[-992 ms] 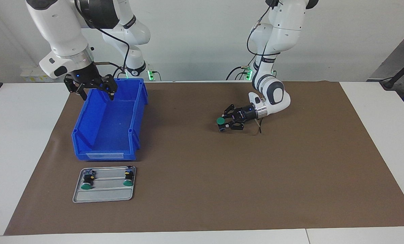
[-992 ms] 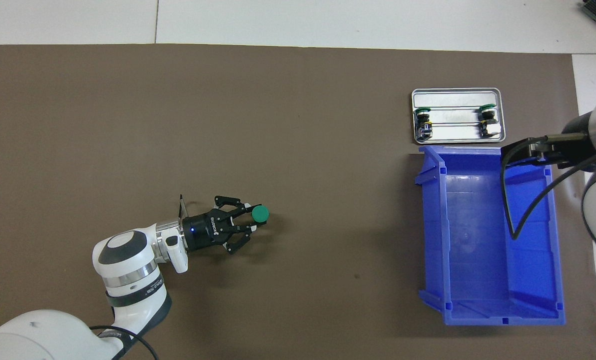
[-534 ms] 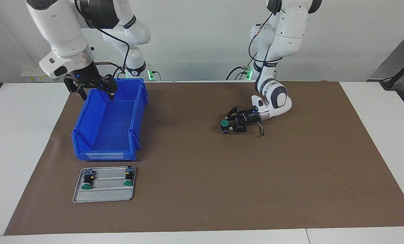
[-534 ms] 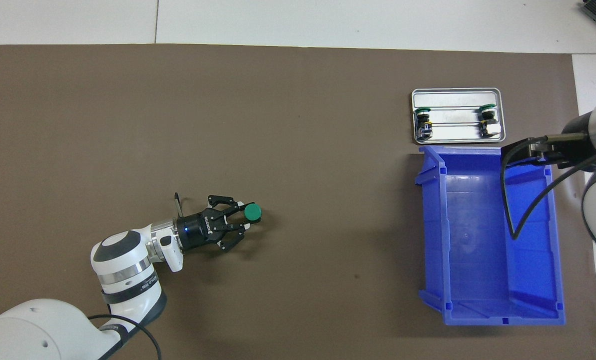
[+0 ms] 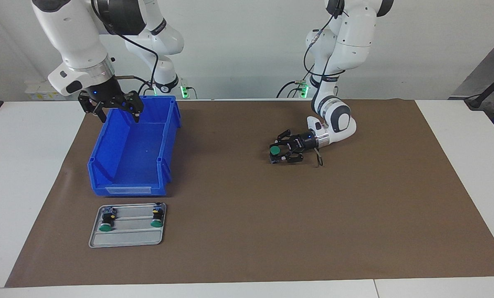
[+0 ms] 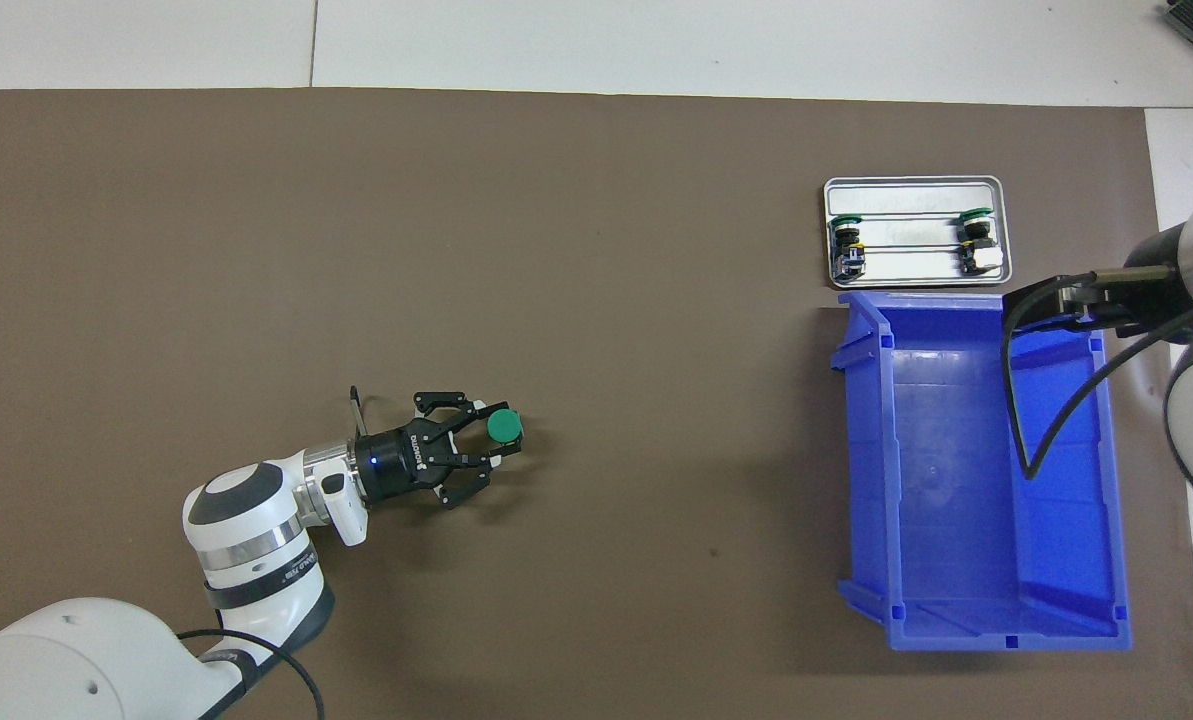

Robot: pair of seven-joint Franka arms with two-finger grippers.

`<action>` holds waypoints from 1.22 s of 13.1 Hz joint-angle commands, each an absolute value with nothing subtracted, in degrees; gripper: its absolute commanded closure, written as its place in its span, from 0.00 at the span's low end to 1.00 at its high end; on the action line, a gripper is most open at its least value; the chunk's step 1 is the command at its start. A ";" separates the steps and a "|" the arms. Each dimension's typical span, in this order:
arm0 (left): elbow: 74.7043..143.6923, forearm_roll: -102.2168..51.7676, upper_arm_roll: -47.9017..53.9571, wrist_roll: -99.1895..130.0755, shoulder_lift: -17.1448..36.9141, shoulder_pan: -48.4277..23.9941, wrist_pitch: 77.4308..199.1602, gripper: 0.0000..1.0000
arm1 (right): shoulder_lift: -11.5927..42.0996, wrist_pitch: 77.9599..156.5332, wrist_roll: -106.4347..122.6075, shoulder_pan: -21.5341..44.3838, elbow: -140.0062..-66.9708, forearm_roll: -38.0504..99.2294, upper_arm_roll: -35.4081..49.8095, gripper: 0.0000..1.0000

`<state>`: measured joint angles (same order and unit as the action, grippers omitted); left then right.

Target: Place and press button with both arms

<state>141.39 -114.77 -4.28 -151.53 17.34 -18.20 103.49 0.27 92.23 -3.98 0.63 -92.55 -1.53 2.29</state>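
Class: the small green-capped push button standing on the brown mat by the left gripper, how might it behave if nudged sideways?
The green-capped push button stands upright on a narrow base, cap topmost, so it probably tips easily. Its round cap and cylindrical body suggest it might roll once on its side. It looks small and rigid.

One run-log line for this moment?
left gripper: at upright button on mat | right gripper: open, waiting over blue bin

The right arm [image 6: 1046, 305] is cut off at the overhead view's three o'clock edge, its jaws in view. Whether the left gripper [image 5: 280, 152] grips the button [image 5: 275, 150] is unclear. The tray [image 5: 126, 242] holds two green-capped push buttons.
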 commanded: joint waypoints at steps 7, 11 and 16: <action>143.09 -115.75 -4.22 -152.84 17.31 -18.02 102.48 0.01 | 0.26 91.76 -2.90 0.26 -92.37 -0.53 2.46 0.00; 143.09 -115.66 -4.22 -152.75 17.31 -18.02 102.48 0.01 | 0.26 91.85 -2.81 0.26 -92.37 -0.53 2.46 0.00; 143.52 -111.82 -4.39 -152.58 17.14 -15.92 101.87 0.02 | 0.26 92.02 -2.90 0.09 -92.37 -0.53 2.46 0.00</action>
